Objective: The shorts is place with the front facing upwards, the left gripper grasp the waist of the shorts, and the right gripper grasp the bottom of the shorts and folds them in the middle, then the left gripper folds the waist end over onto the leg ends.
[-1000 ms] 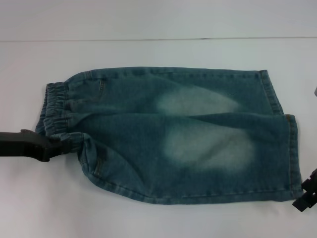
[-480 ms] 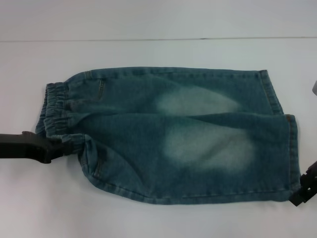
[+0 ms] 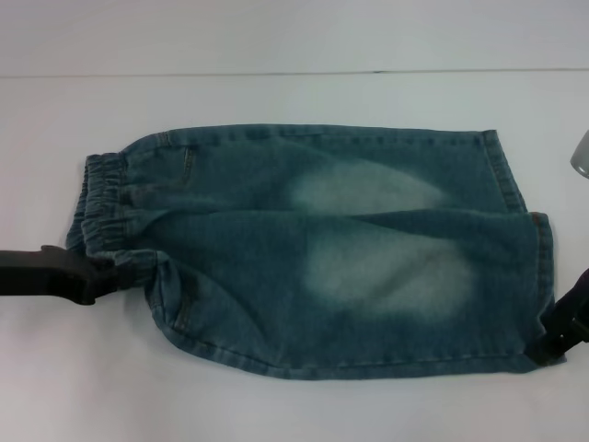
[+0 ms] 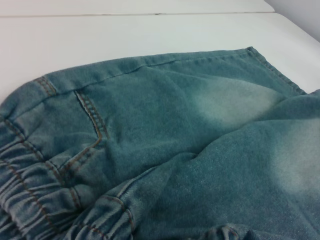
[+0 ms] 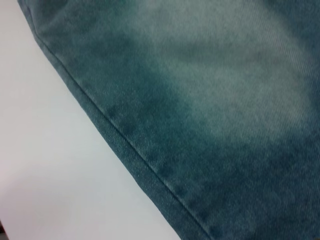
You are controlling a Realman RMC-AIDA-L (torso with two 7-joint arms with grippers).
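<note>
- White table [image 3: 276,405] carries our shorts [image 3: 322,249], flat, waist [image 3: 106,207] leftward.
- Our left gripper [image 3: 103,272] pinches the waist; right gripper [image 3: 557,336] touches the hem corner (grip unclear).
- Denim looks soft, floppy; we'd hold the stitched edges.

A plain white worktop [image 3: 294,405] fills the head view, smooth and matte. A thin dark seam [image 3: 276,73] runs straight across its far part from side to side. At the right edge of that view, a small grey rounded object [image 3: 580,152] shows only in part; what it is cannot be told.
</note>
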